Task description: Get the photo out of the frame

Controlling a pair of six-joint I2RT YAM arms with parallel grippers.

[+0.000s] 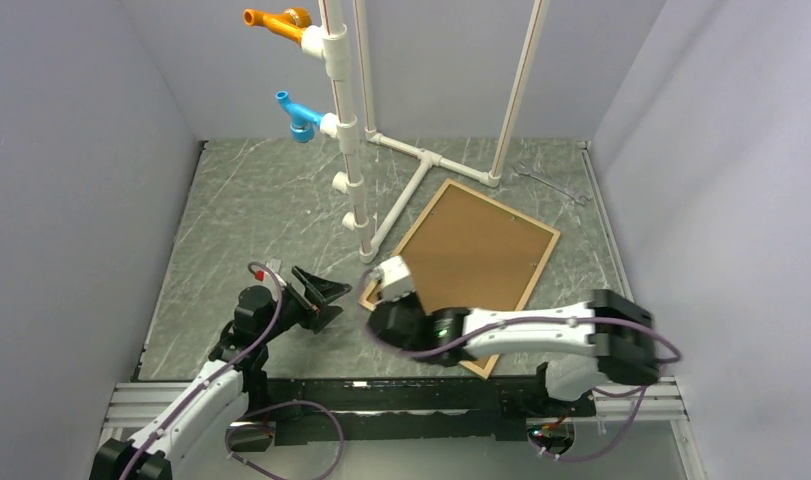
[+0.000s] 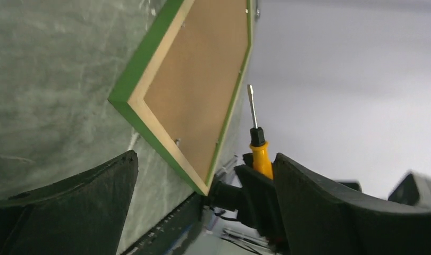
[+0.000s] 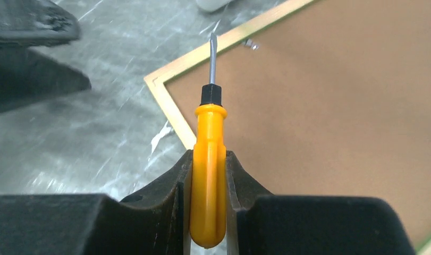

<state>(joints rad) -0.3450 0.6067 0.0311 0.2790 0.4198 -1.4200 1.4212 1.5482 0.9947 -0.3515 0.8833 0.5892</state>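
The frame [image 1: 503, 207] lies face down on the grey table, its green rails [image 2: 144, 58] around a brown backing board [image 1: 476, 255]. The photo is hidden beneath that board. My right gripper [image 3: 209, 156] is shut on the handle of an orange screwdriver [image 3: 209, 175]. The metal blade points over the frame's near-left corner rail [image 3: 176, 114], close to a small metal tab [image 3: 250, 43]. My left gripper [image 1: 326, 298] hangs open just left of that corner, holding nothing. In the left wrist view the screwdriver [image 2: 261, 156] stands by the right finger.
A white pipe stand [image 1: 421, 165] rises behind the frame, carrying an orange fitting [image 1: 276, 22] and a blue fitting [image 1: 299, 115]. A wrench [image 1: 551, 182] lies at the back right. Grey walls enclose the table on three sides.
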